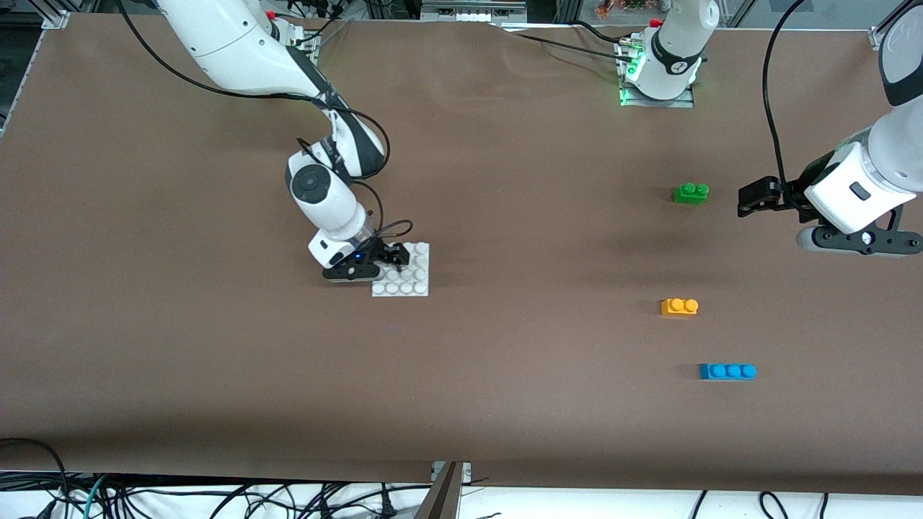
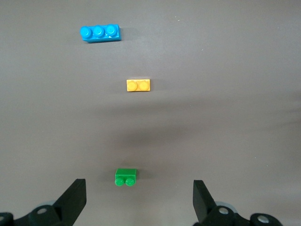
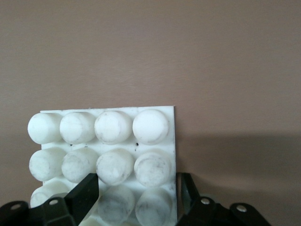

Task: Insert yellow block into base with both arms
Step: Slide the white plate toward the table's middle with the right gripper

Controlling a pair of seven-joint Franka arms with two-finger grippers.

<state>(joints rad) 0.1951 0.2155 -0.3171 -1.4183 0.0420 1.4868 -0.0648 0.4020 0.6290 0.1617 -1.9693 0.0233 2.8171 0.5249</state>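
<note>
The small orange-yellow two-stud plastic brick (image 1: 679, 307) lies nearer the camera than the left gripper (image 1: 750, 200), spread empty, while the right gripper (image 1: 389, 257) straddles the flat white studded plate's (image 1: 414, 285) edge.

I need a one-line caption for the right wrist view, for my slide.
Right tool set low over the white base, its fingers straddling the plate's edge studs.

We are in a robot lab. Two white robot arms (image 1: 245, 50) are bolted to metal plates at the edge of a big table with a brown cover (image 1: 505, 404). Lots of black cables (image 1: 216, 497) lie tangled below the table. Metal frame bars (image 1: 54, 18) stand at the corners.
</note>
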